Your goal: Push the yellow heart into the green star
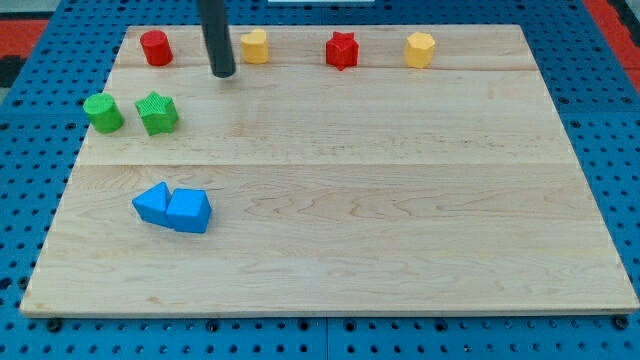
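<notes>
The yellow heart (255, 45) lies near the view's top edge of the wooden board (400, 200), left of centre. The green star (157, 113) lies lower and to the left, near the board's left side. My tip (223, 73) is just left of and slightly below the yellow heart, close to it; I cannot tell if they touch. The tip is up and to the right of the green star, well apart from it.
A green cylinder (103, 113) sits just left of the green star. A red cylinder (155, 47), a red star (342, 50) and a yellow hexagon (420, 49) line the top. Two blue blocks (173, 208) touch at lower left.
</notes>
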Available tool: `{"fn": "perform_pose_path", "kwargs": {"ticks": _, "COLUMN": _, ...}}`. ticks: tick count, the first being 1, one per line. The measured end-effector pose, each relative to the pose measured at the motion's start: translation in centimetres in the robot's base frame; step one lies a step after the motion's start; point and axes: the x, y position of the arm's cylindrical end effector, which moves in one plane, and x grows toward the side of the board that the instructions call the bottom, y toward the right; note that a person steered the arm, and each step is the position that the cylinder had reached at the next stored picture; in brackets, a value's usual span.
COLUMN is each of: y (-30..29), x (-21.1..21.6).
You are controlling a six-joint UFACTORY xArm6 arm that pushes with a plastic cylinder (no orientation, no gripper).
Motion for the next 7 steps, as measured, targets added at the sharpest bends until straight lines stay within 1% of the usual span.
{"fn": "perform_pose_path", "kwargs": {"ticks": 1, "y": -3.0, "x": 0.4}}
{"fn": "perform_pose_path", "kwargs": {"ticks": 3, "y": -3.0, "x": 0.5}}
{"fn": "perform_pose_path", "kwargs": {"ticks": 4, "y": -4.0, "x": 0.3}}
{"fn": "perform_pose_path", "kwargs": {"ticks": 5, "y": -4.2, "x": -2.1}}
{"fn": "perform_pose_path", "kwargs": {"ticks": 6, "y": -0.2, "x": -2.4}}
{"fn": "perform_pose_path", "kwargs": {"ticks": 7, "y": 0.7, "x": -5.3}}
